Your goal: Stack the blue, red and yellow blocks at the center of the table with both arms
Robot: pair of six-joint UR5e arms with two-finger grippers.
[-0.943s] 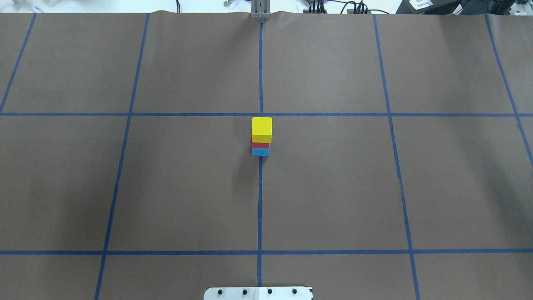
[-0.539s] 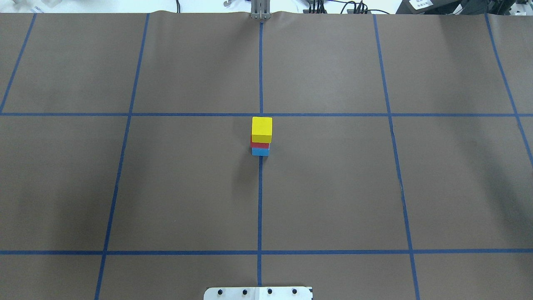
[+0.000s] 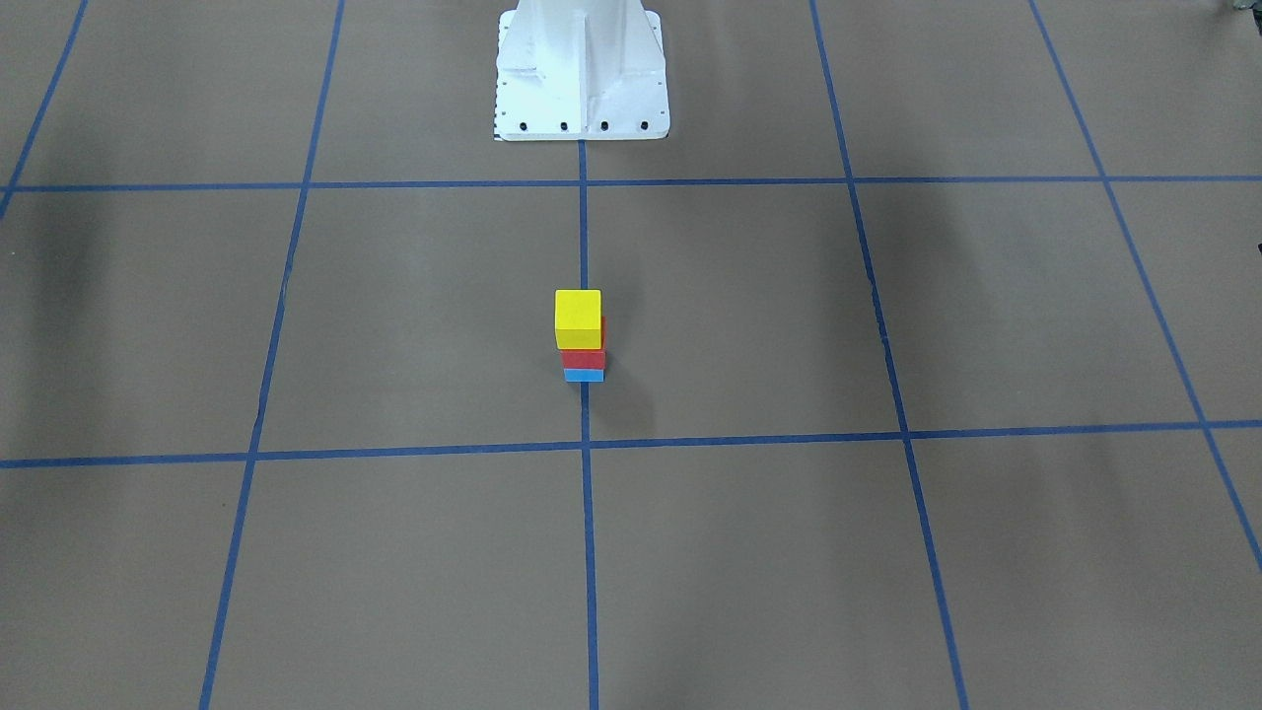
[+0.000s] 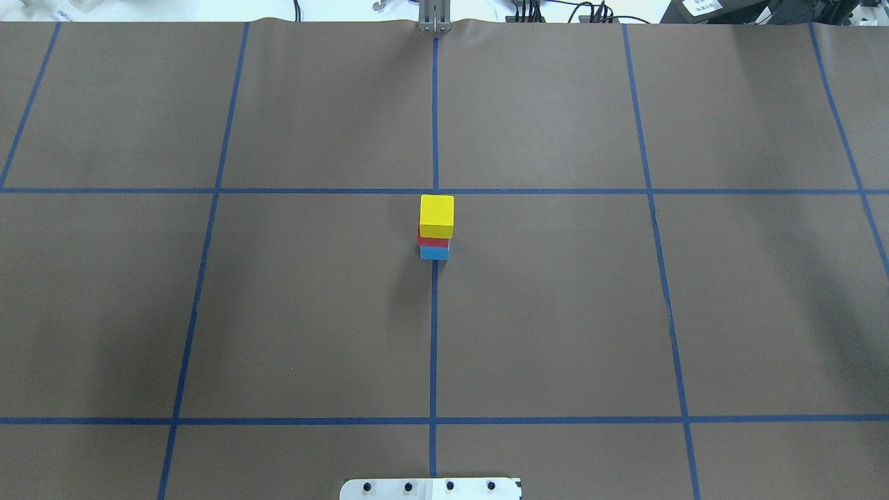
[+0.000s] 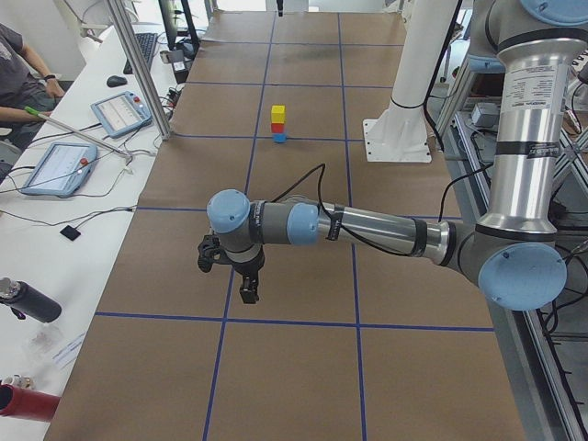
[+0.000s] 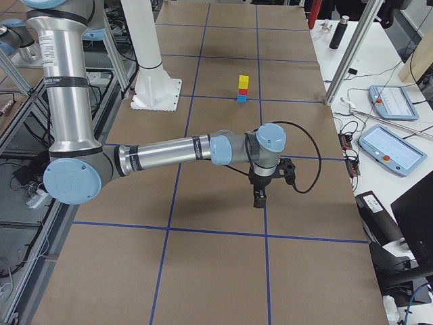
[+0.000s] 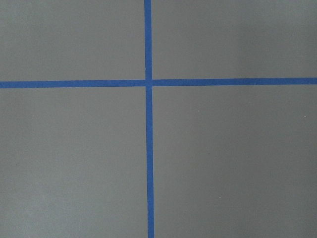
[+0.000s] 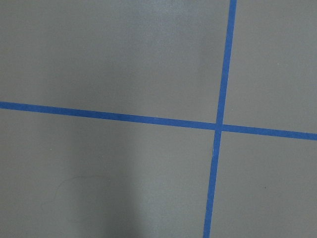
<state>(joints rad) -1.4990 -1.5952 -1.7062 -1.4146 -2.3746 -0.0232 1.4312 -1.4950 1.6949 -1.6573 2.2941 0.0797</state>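
Blocks [image 4: 436,226] stacked yellow [image 4: 437,214] on red [image 4: 433,242] on blue [image 4: 434,253]; left hand [image 5: 247,293], right hand [image 6: 259,200]: cannot tell if apart.

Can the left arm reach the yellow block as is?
Probably yes. The yellow block sits exposed on top, nothing over or beside it, and the table between it and the left gripper is bare.

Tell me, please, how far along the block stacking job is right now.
Done: the yellow block sits on the red block, which sits on the blue block, on the centre tape line of the table. In hand: nothing; the left gripper and right gripper hang far from the stack, and whether they are open cannot be told. Left: nothing visible, so the stacking looks complete.
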